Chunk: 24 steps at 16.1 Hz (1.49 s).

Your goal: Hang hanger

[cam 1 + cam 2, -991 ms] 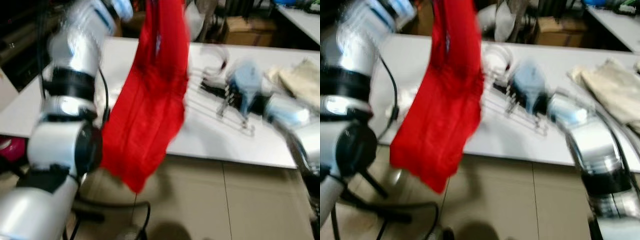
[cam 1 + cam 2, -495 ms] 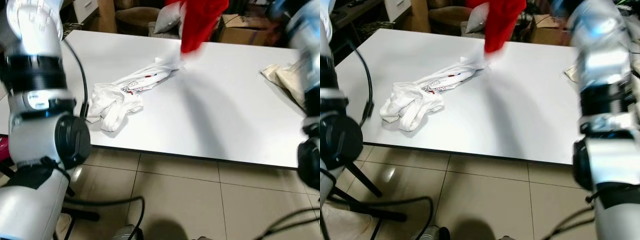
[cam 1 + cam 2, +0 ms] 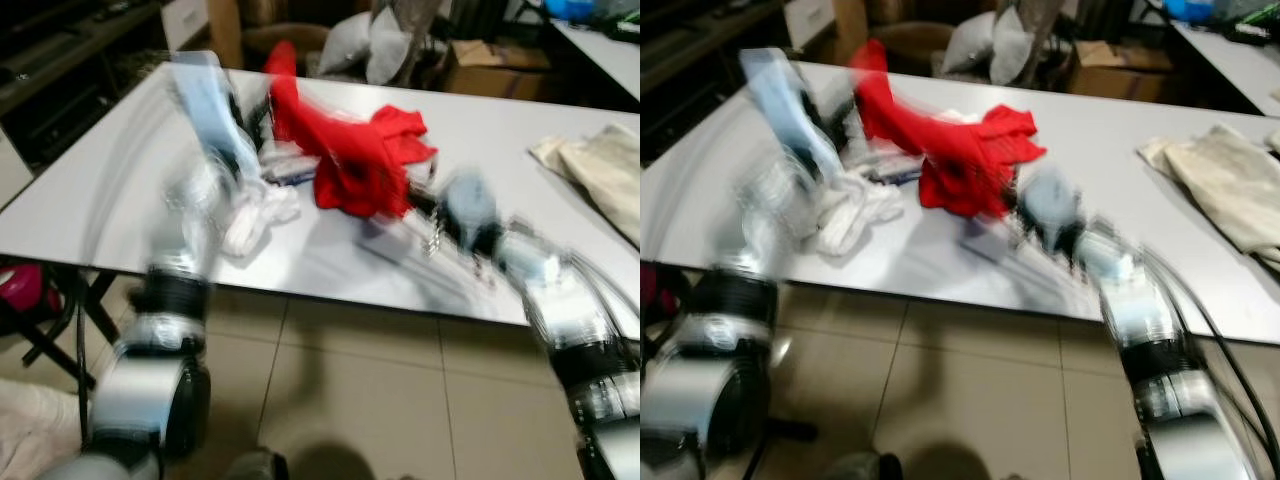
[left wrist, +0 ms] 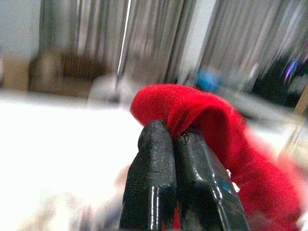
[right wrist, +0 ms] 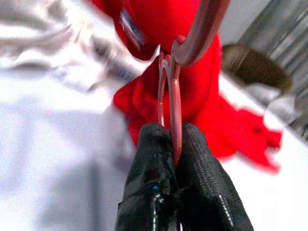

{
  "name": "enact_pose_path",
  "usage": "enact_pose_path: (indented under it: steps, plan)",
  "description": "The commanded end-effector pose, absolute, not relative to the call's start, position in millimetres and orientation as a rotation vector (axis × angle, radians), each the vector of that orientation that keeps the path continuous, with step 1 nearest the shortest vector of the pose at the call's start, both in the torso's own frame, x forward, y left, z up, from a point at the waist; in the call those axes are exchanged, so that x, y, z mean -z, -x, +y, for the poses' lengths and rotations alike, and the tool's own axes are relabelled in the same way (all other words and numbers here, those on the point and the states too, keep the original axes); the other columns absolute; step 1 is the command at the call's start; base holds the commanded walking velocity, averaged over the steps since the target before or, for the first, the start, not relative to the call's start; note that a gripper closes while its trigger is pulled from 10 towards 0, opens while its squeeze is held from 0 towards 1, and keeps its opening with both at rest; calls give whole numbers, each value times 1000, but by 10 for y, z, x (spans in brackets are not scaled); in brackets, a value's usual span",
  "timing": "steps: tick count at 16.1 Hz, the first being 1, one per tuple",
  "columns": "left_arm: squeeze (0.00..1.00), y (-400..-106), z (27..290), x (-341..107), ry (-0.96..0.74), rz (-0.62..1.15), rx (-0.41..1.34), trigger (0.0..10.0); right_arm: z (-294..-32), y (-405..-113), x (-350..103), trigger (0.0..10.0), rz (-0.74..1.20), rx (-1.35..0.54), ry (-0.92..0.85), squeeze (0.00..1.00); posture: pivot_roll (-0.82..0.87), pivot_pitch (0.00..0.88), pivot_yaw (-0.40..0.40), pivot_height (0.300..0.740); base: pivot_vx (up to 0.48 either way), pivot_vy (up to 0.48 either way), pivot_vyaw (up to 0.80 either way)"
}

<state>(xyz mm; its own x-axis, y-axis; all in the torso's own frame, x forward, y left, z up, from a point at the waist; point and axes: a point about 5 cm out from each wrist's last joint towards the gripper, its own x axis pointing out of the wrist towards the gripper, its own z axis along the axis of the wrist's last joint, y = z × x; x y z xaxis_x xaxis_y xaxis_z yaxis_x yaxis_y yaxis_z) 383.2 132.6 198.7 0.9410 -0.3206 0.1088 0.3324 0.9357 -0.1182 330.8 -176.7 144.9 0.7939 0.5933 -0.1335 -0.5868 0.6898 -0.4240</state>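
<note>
Head views badly blurred. Left gripper [image 4: 173,137] pinches red garment [image 4: 211,120]; right gripper [image 5: 174,139] clamps pink hanger [image 5: 173,96], garment just beyond.

Red cloth [image 4: 211,120]: soft knit, matt. Hanger [image 5: 174,103]: smooth pinkish coated wire. Fingers [image 5: 149,163]: black textured rubber, slightly glossy. Table [image 3: 560,215]: smooth white.
</note>
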Motion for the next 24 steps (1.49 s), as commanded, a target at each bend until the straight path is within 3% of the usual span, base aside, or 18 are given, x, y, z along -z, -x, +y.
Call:
enact_pose_path:
  steps: [1,3,9,12,15,16,20,24]
  plan:
    - [0,-3822,1306,-1842,47,-55,307,10000,-1756,-3231,-1480,10000,-29,-688,490,0,-56,0,23,740,0,0,0]
    - [0,-3827,1454,-1649,-13,18,236,10000,-1817,-2962,-1428,10000,-11,-721,476,0,-63,0,32,740,0,0,0]
    - [0,-4004,1905,-1825,-225,25,41,10000,-1858,-2423,-1687,10000,99,-976,533,0,-67,0,43,740,0,0,0]
    - [0,-4061,1834,-2009,-146,-38,81,10000,-2011,-2391,-1848,10000,110,-941,534,0,-69,0,46,740,0,0,0]
    - [0,-4052,1819,-1881,-210,21,125,10000,-2150,-2319,-2049,10000,102,-889,514,0,-70,0,56,740,0,0,0]
    - [1000,-4014,1819,-1769,-245,67,191,10000,-2208,-2289,-2189,10000,62,-848,485,0,-69,0,57,740,0,0,0]
    - [1000,-3876,2020,-1523,-490,237,338,10000,-2254,-2297,-2406,10000,-60,-717,360,0,-63,0,53,740,0,0,0]
    - [1000,-3692,2425,-1553,-712,377,498,10000,-2212,-2390,-2148,10000,80,-593,240,0,-38,1,46,740,0,0,0]
